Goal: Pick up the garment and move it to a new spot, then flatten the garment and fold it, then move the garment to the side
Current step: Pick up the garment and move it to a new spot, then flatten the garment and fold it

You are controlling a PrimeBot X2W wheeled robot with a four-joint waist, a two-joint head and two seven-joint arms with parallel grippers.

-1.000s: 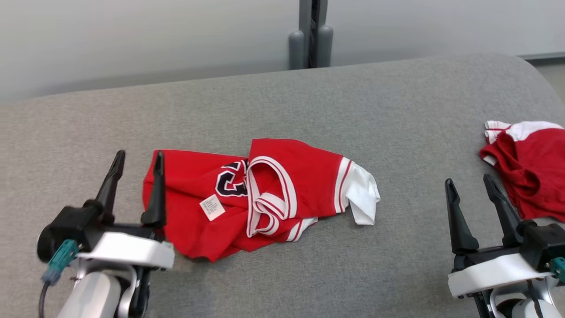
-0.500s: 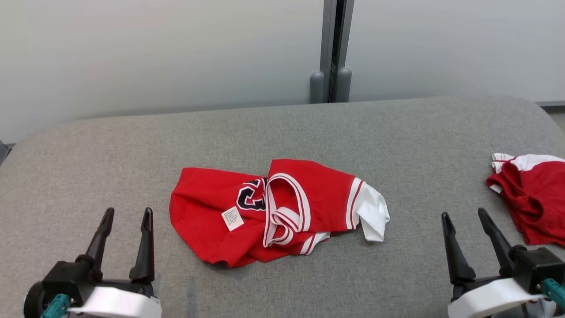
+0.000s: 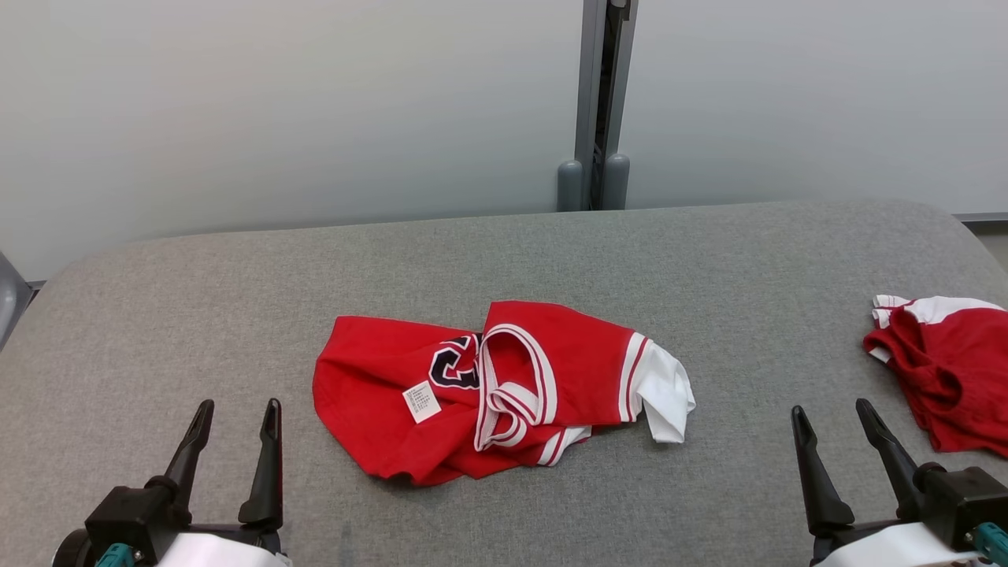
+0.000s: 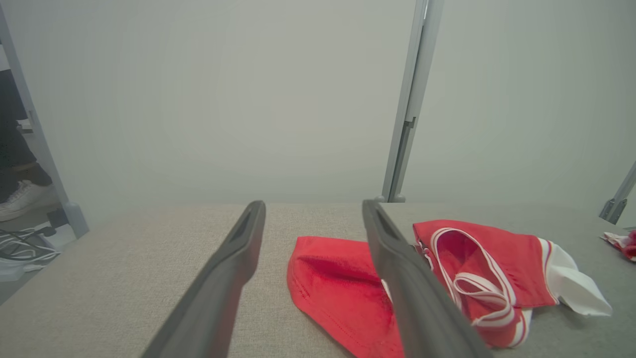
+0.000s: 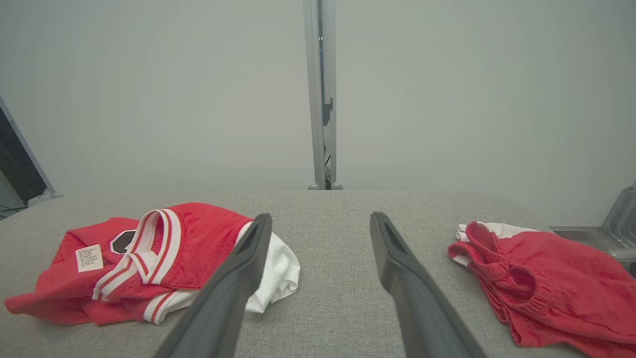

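Starting with the head view, report both end effectors and the garment. (Technician)

Head view: my left end effector (image 3: 239, 405) sits at lower left, my right end effector (image 3: 831, 408) at lower right. On each, the two dark fingers (image 3: 268, 465) stand fully spread with bare desk (image 3: 709, 260) between them; neither has hold of anything. The garment (image 3: 504, 390), a red jersey with white-and-red trim, lies crumpled mid-desk, apart from both end effectors, a white label (image 3: 421, 402) showing on its left part. A second red garment (image 3: 945, 378) lies at the desk's right edge, near my right end effector, not touching it. (Unit)

Proceed to the wrist views. (Technician)

Left wrist view: my fingers (image 4: 223, 283) are spread wide; the garment lies beyond them on the desk, partly hidden behind the right-hand finger. A white shoe (image 4: 20, 199) and cables (image 4: 25, 251) show at far left, off the desk. Right wrist view: the fingers are spread over bare desk, the garment to their left, the second red garment to their right. A grey post (image 5: 320, 94) rises behind the desk. (Unit)
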